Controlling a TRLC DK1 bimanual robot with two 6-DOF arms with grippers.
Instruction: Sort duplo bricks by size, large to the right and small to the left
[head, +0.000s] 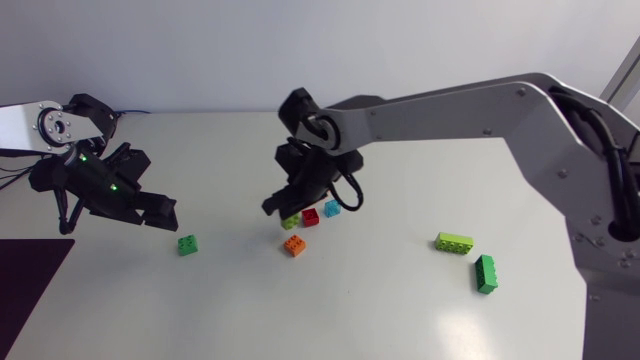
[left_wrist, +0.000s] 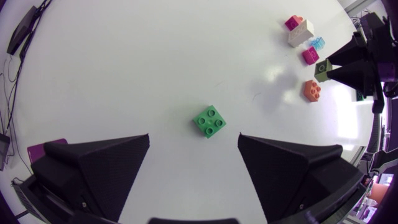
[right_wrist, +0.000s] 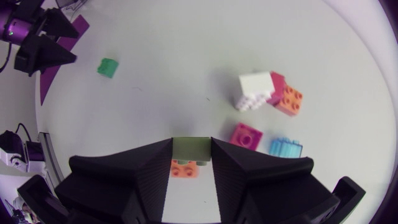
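Two arms stand over a white bench. The left arm comes in at the left edge. Its jaws hang wide open well above the surface and hold nothing. A small green brick sits alone just ahead of them, in line with the gap but touched by neither finger, with bare bench all round it. The right arm comes in from the right edge and stretches past the middle. Its jaws are pressed from two sides on a small olive-green brick, which fills the narrow gap between them. A small orange brick lies on the bench just beside and below it. Close by are a pinkish-red brick and a pale blue brick. The right wrist view also shows a white brick touching a second orange brick, with a pink piece wedged between them. This cluster is tight and leaves little free surface around the right jaws. Well apart to the right, a long lime brick and a long dark green brick lie near each other without touching. Open bench separates them from the cluster. The near edge has a broad bare strip along most of its length, and a strip along the far edge of the bench is bare as well. A dark purple patch covers the near left corner, close under the left arm.
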